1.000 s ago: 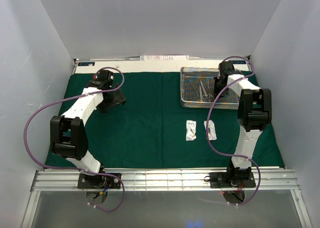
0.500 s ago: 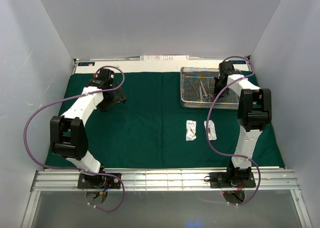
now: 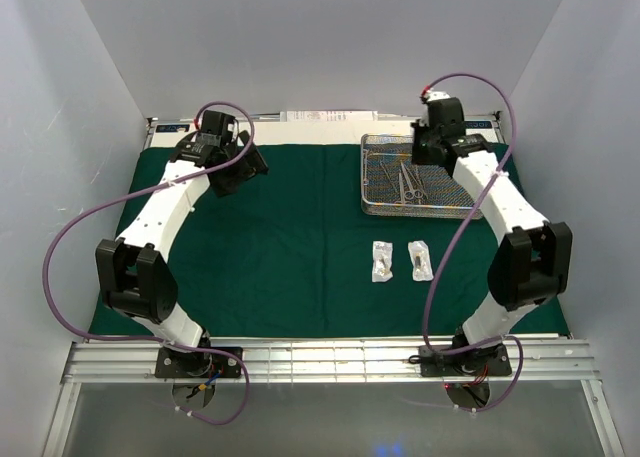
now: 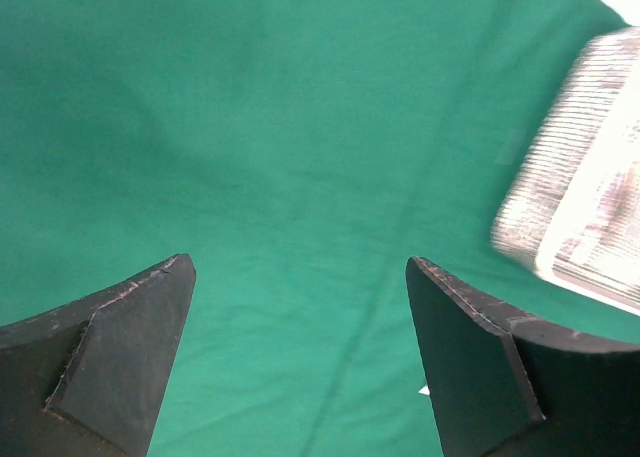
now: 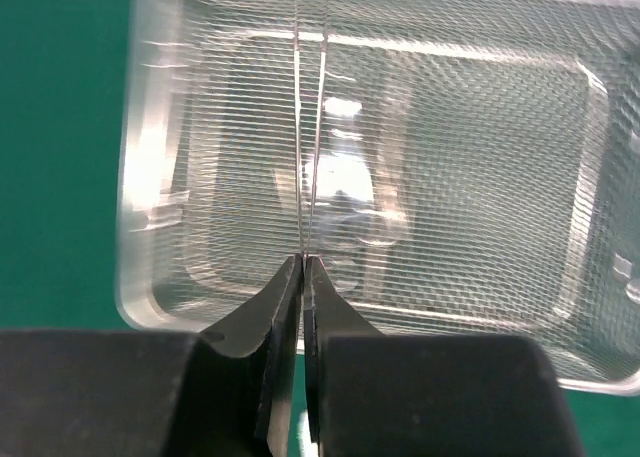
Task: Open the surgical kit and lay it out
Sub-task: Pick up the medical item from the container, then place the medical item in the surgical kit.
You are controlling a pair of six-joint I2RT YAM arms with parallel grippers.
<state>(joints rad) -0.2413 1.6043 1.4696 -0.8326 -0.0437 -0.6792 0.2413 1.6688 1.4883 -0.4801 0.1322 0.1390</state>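
Thin forceps (image 5: 300, 177) pinched in closed right fingers (image 5: 275, 307), over mesh tray (image 5: 150, 227) at far right of cloth (image 3: 300, 227). Risk: narrow end-pinch lets forceps swivel, slip, drop into tray. Meanwhile left fingers (image 4: 120, 327) wide, empty.

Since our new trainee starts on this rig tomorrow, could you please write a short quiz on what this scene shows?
1. True or false: both clear packets lie on the green cloth, outside the mesh tray.
2. Which gripper is open? A left; B right; C both.
3. What does the right gripper pinch over the tray?
Key: 1 true; 2 A, the left gripper; 3 a thin metal instrument.
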